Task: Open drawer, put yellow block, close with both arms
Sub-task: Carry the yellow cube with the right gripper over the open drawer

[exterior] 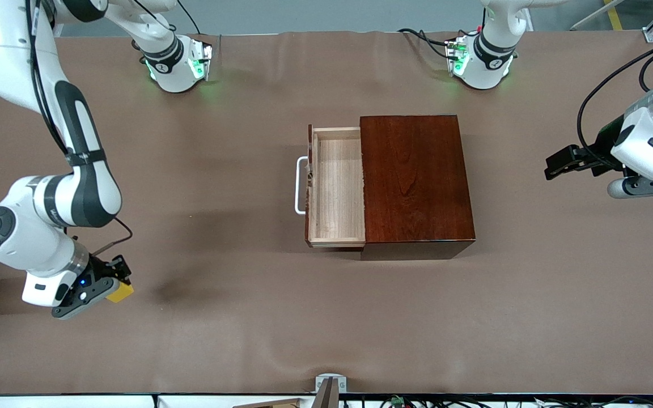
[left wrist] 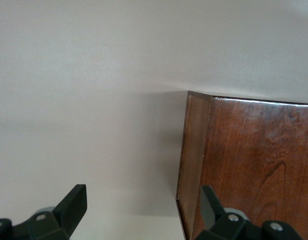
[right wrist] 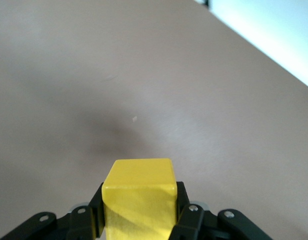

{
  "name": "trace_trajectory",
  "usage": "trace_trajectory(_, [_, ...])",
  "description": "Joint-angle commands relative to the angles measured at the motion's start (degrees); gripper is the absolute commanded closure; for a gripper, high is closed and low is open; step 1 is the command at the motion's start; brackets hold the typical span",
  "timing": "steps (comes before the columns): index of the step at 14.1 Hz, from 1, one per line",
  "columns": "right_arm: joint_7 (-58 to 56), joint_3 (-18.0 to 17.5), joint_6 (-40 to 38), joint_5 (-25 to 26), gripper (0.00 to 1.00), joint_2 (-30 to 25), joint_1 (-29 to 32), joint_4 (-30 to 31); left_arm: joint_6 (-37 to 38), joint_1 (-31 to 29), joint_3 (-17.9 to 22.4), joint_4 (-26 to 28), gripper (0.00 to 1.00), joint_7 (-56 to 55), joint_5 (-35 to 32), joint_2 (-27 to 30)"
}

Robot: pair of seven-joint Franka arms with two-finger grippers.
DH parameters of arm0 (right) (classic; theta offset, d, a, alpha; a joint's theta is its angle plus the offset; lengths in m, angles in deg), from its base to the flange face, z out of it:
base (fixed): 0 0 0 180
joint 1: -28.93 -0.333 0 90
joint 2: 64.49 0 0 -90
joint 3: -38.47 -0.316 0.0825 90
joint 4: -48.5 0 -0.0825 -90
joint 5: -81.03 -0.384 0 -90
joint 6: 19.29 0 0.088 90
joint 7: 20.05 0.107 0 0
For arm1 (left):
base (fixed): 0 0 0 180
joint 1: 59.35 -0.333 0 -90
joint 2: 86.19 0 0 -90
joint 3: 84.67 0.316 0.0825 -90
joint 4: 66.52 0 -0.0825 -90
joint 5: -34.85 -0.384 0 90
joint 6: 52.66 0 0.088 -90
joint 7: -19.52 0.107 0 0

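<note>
The drawer point(exterior: 335, 187) is pulled out of the dark mahogany box point(exterior: 414, 178), its pale tray empty and its white loop handle point(exterior: 300, 186) facing the right arm's end. My right gripper point(exterior: 112, 282) is shut on the yellow block point(exterior: 122, 291), held well above the table toward the right arm's end. In the right wrist view the yellow block point(right wrist: 139, 197) fills the shut gripper point(right wrist: 139, 212). My left gripper point(exterior: 556, 165) is open and empty, up in the air past the box at the left arm's end. The left wrist view shows this open gripper point(left wrist: 142, 206) and a corner of the box point(left wrist: 244, 165).
A brown cloth point(exterior: 219, 170) covers the table. A small grey bracket point(exterior: 330, 384) sits at the table edge nearest the front camera. The green-lit arm bases point(exterior: 182, 65) stand along the edge farthest from that camera.
</note>
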Motion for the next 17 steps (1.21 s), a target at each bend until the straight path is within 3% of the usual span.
trace_trajectory(1, [-4.0, -3.9, -4.4, 0.0, 1.0, -3.1, 0.7, 0.8, -0.5, 0.1, 0.0, 0.7, 0.0, -0.1, 0.3, 1.1])
trace_trajectory(4, [-7.6, -9.4, -9.1, 0.0, 1.0, -5.7, 0.4, 0.9, -0.5, 0.1, -0.1, 0.7, 0.0, -0.1, 0.3, 1.0])
trace_trajectory(12, [-25.1, -27.3, -10.2, 1.0, 1.0, -6.7, -0.4, 1.0, -0.5, 0.2, -0.1, 0.7, 0.0, -0.2, 0.3, 1.0])
trace_trajectory(17, [-24.6, -27.5, -14.2, 6.7, 1.0, -6.5, -11.5, -1.7, -0.5, 0.7, -0.6, 0.9, 0.0, -0.7, 0.3, 1.0])
